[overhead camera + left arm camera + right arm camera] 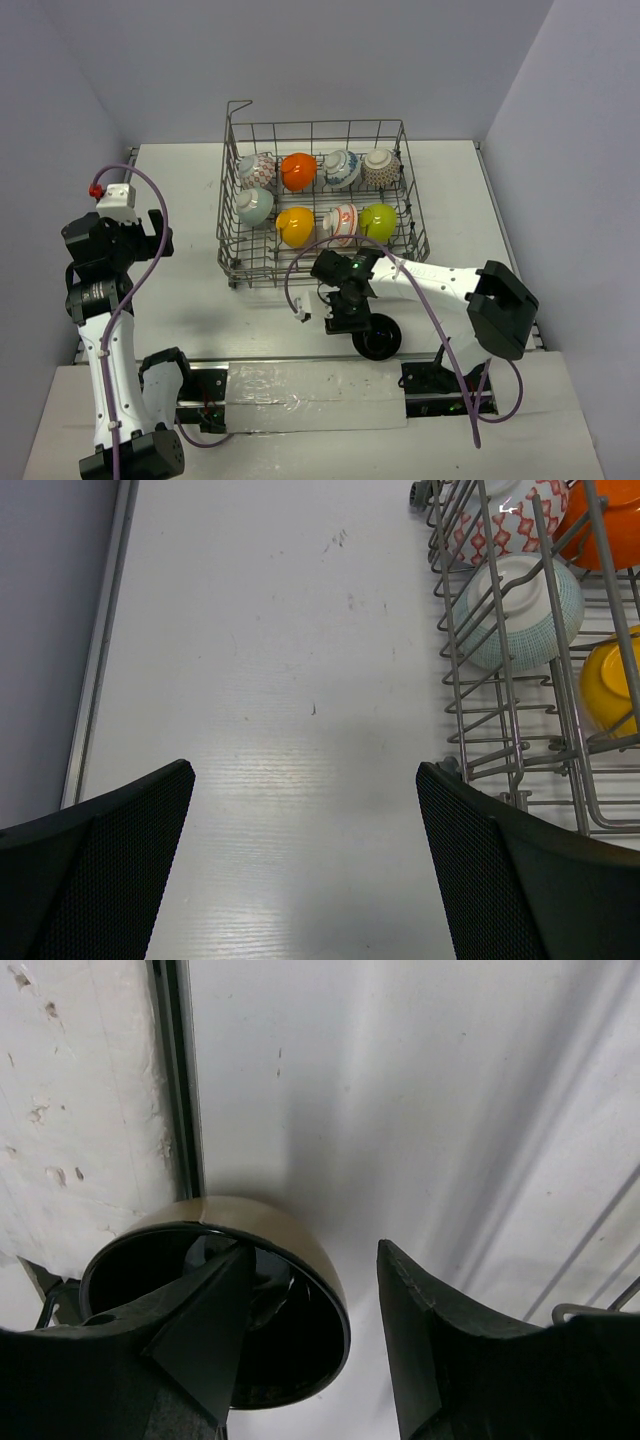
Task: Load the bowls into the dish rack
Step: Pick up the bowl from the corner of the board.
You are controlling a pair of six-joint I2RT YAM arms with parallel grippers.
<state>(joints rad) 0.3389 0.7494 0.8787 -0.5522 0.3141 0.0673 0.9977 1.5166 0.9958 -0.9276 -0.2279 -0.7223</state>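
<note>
The grey wire dish rack (313, 124) stands at the table's far middle and holds several bowls in two rows, among them orange (298, 171), pale teal (254, 206), yellow (295, 226) and lime green (378, 222). A glossy black bowl (378, 337) sits upright on the table in front of the rack. My right gripper (345, 315) is open over the bowl's left rim. In the right wrist view the gripper (312, 1250) has one finger inside the black bowl (300, 1340) and the other outside. My left gripper (155, 232) is open and empty left of the rack.
In the left wrist view the left gripper (305, 770) hovers above bare table, with the rack's left wall (500, 710) and the pale teal bowl (525, 610) to its right. A metal rail (180, 1070) runs along the table's near edge beside the black bowl.
</note>
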